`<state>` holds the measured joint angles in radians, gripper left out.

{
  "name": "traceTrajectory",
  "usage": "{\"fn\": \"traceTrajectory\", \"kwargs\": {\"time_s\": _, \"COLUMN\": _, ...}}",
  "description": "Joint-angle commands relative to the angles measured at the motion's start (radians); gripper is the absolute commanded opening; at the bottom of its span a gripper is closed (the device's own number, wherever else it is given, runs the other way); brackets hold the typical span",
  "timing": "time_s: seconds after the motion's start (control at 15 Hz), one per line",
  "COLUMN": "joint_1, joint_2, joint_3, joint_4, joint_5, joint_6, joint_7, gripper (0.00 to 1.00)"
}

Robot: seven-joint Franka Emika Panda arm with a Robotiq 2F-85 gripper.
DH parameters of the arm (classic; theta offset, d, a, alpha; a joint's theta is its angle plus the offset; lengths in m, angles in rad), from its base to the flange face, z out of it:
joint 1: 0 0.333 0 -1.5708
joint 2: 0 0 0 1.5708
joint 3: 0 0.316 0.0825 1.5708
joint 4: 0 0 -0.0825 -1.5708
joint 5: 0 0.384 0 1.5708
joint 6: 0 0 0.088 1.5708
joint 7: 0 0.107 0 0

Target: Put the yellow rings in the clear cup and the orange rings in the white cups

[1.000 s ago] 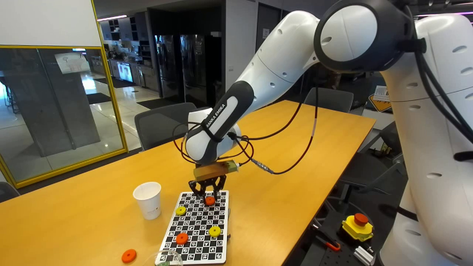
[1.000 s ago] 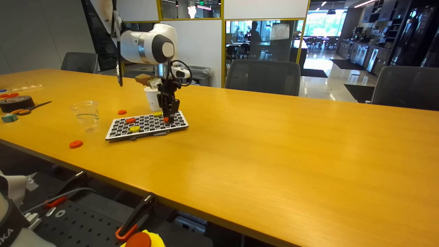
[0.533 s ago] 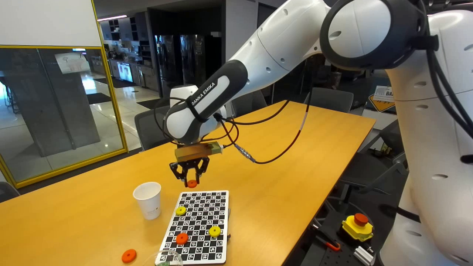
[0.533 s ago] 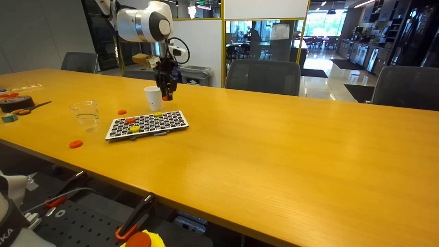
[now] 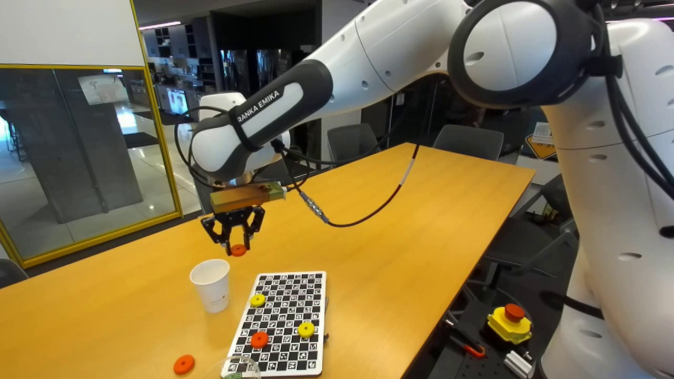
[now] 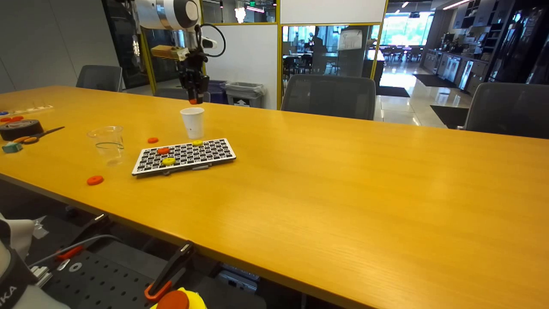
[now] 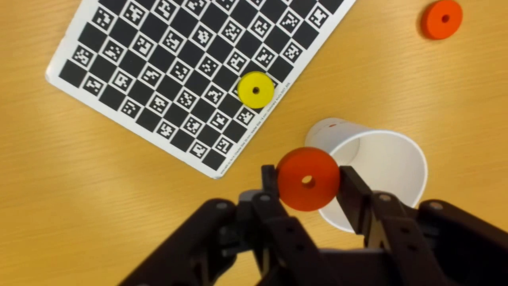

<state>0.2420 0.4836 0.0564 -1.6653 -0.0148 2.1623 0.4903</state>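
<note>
Pinching an orange ring (image 7: 308, 200) by opposite edges, the gripper (image 5: 238, 248) hangs just above the lip of a white cup (image 5: 212, 290), its fingers (image 7: 354, 194) parted only by the ring between them. The edge hold leaves the ring's flat face and hole showing in the wrist view, an arrangement that should let it drop cleanly. In that view the cup's mouth lies at 3 o'clock of the ring, which covers part of the lip; a release now would probably risk a bounce, so a short shift toward 3 o'clock looks called for. The height seems chosen to clear the lip. In an exterior view, a board (image 5: 287, 310) lies near the white cup at its 4 o'clock, likely for short carries. On it rest two yellow rings (image 5: 256, 302) and another orange ring (image 5: 259, 342), lying apart, apparently so the fingers can straddle one at a time. One more orange ring (image 5: 184, 366) lies on the table (image 5: 379, 252) between the white cup's 6 and 7 o'clock. In an exterior view, the clear cup (image 6: 108, 143), the yellow rings' goal, stands upright between the white cup's 8 and 9 o'clock, with a further orange ring (image 6: 95, 180) near it at 7 o'clock, probably meant for the white cup too.
</note>
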Motion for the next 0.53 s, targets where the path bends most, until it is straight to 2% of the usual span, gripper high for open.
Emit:
{"fn": "traceTrajectory", "kwargs": {"time_s": 0.0, "joint_1": 0.013, "joint_2": 0.097, "joint_3": 0.009, "joint_4": 0.162, "joint_5": -0.002, "joint_6": -0.068, "joint_7": -0.051, "gripper": 0.25}}
{"fn": "traceTrajectory", "kwargs": {"time_s": 0.47, "joint_1": 0.025, "joint_2": 0.25, "joint_3": 0.022, "joint_4": 0.364, "joint_5": 0.01, "joint_6": -0.153, "joint_7": -0.131, "gripper": 0.25}}
